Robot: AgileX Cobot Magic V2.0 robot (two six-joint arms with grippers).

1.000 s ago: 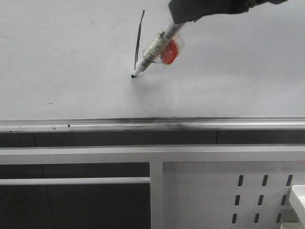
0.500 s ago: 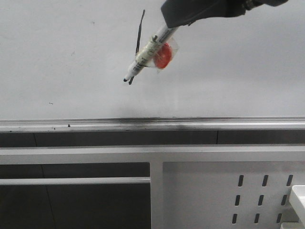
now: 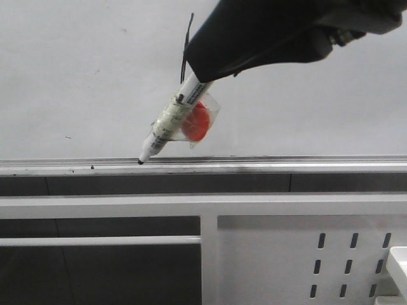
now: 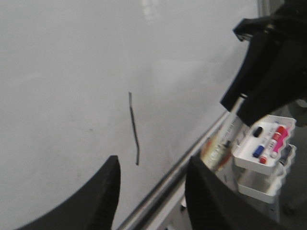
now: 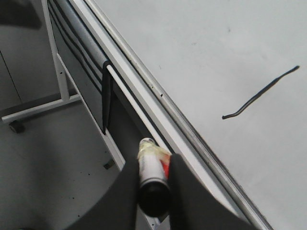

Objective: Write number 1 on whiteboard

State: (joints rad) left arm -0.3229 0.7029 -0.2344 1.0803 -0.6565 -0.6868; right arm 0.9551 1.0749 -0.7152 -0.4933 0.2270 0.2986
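One stroke, the number 1 (image 4: 134, 128), stands near-vertical on the whiteboard (image 3: 76, 76), above and behind the right gripper (image 5: 152, 184); its fingers are clamped on the marker (image 3: 168, 124), which slants down-left; left gripper (image 4: 151, 191) hangs parted and empty, farther off. Since a second ago the tip has dropped off the board to the rail (image 3: 286, 166).

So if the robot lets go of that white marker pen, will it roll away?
Probably. The white marker pen is a round, smooth tube, so it should roll easily. The taped-on red piece might stop it. It looks stiff and light, pinched in the right gripper.
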